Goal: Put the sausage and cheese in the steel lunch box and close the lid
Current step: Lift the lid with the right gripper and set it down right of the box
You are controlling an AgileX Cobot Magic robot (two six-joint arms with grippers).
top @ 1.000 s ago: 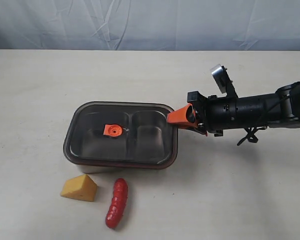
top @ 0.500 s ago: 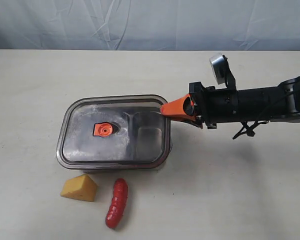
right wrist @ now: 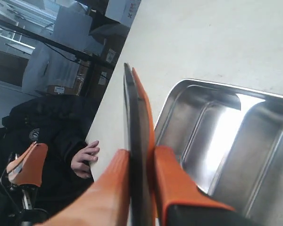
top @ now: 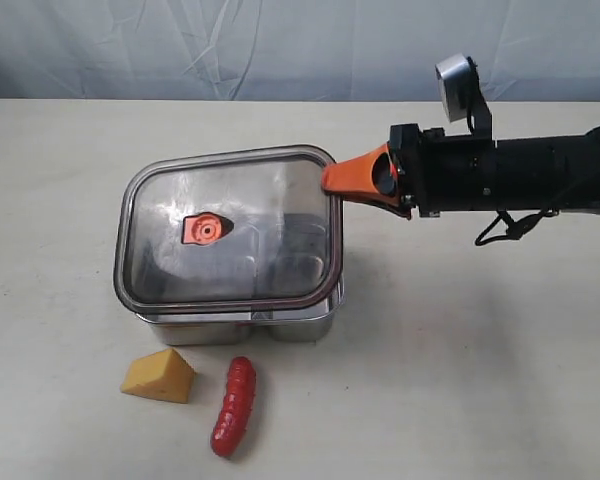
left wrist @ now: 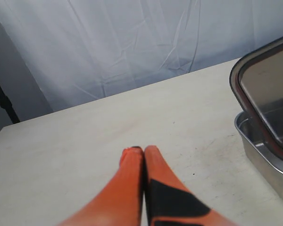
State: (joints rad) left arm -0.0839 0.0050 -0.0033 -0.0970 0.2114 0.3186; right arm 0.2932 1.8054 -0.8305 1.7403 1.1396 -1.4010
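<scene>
A: Right hand (top: 338,184)?
B: Pinching the lid (top: 230,235) by its right edge, tilted above the steel lunch box (top: 280,325), centre-left. Step judged: uncovering.
A: Left hand (left wrist: 144,155)?
B: Pressed together, holding nothing.
A: Food?
B: Cheese (top: 160,376) and sausage (top: 234,406) on the counter (top: 460,350), lower left. Next, likely: park the lid clear.

black right arm (top: 520,175) with a looped cable (top: 500,232), silver camera (top: 456,73), orange right hand (top: 330,181).
</scene>
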